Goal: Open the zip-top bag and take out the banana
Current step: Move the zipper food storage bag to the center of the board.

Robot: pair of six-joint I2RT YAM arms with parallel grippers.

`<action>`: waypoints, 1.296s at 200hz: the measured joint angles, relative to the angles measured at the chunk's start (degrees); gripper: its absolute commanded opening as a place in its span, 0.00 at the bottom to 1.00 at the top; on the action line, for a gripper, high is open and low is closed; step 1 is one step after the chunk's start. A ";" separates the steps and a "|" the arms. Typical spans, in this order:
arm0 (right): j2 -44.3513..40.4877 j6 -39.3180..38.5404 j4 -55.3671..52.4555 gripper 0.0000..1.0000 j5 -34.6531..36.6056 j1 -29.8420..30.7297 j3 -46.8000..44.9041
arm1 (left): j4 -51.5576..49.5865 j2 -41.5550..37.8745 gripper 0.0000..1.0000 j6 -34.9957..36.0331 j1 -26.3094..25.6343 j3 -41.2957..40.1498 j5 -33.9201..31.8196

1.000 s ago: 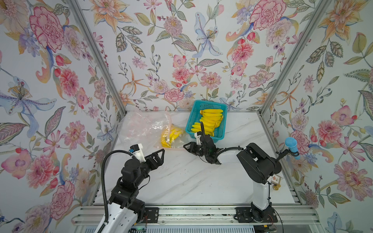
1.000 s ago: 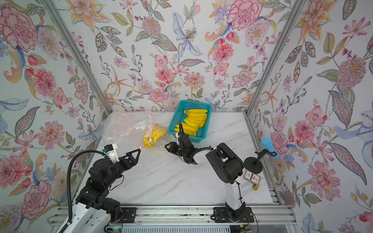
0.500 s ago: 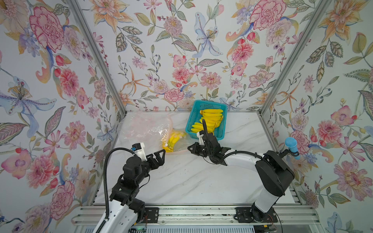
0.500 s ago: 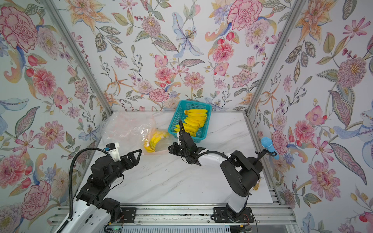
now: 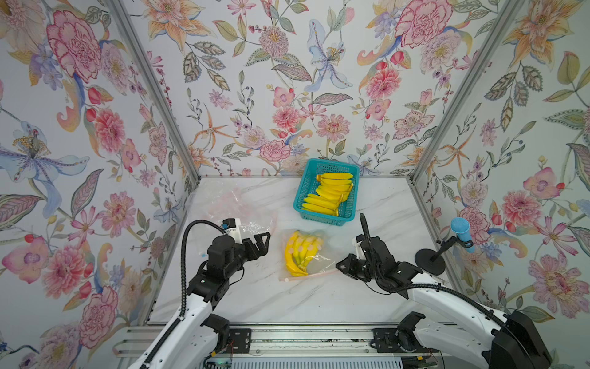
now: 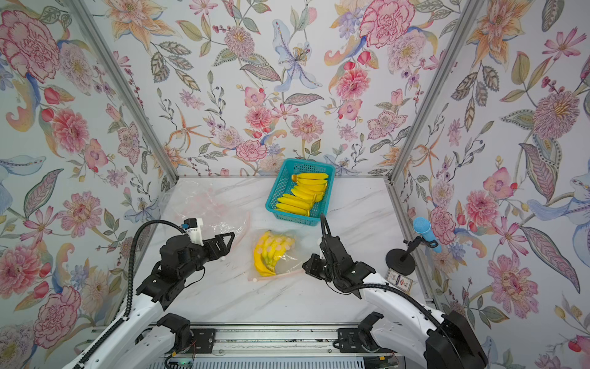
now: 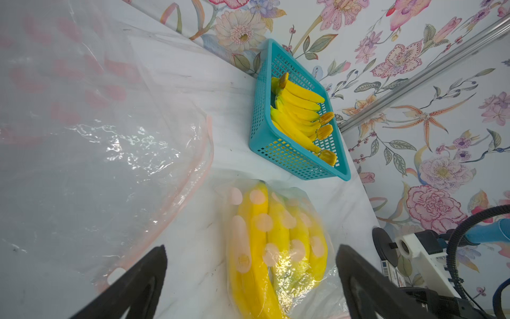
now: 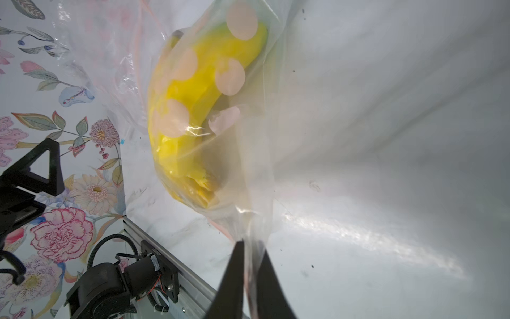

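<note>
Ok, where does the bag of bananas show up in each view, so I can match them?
In a top view: bag of bananas in the middle, in front of the basket.
In a top view: same spot, in front of the basket.
Left wrist: ahead, between the open left fingers; basket beyond it.
Right wrist: close up, its edge pinched by the right fingers; no basket.
Shared landmark: the basket, in three views.

Glossy clear plastic zip-top bag (image 5: pixel 320 265) on smooth marble-patterned table (image 5: pixel 287 303).

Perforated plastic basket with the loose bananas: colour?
Teal; the perforated plastic basket shows best in the left wrist view.
</note>
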 measured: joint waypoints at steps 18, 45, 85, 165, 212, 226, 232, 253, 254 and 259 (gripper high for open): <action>-2.21 -2.60 -5.55 0.57 1.79 -0.87 0.42 | 1.22 2.40 0.99 -0.07 -2.45 0.00 -0.02; -5.49 -9.57 -15.41 0.60 9.20 -0.17 4.11 | 2.49 4.07 0.99 -0.35 -3.58 -0.15 0.68; -11.52 -25.18 -16.09 0.59 24.00 15.54 5.27 | 3.98 4.11 0.99 -0.98 -3.58 -0.92 1.11; 2.38 -66.84 -1.79 0.58 42.16 39.50 1.86 | 4.33 -1.07 0.99 -3.13 -3.58 -4.48 1.01; 3.63 -81.79 2.93 0.53 48.17 40.57 -3.82 | 3.41 -4.31 0.99 -4.04 -3.58 -5.29 0.17; 4.31 -84.89 4.48 0.53 49.46 40.26 -5.29 | 3.28 -4.33 0.99 -4.17 -3.58 -5.40 -0.28; 4.94 -86.01 5.35 0.53 49.83 40.22 -5.60 | 3.21 -4.26 0.99 -4.17 -3.58 -5.40 -0.28; 8.44 -89.35 8.68 0.52 50.88 40.13 -6.03 | 3.28 -3.82 0.99 -4.20 -3.58 -5.40 -0.31; 8.59 -89.48 8.81 0.52 50.88 40.13 -6.03 | 3.28 -3.80 0.99 -4.17 -3.58 -5.40 -0.33; 9.73 -90.18 9.94 0.51 51.17 40.00 -6.08 | 3.26 -3.65 0.99 -4.20 -3.58 -5.40 -0.33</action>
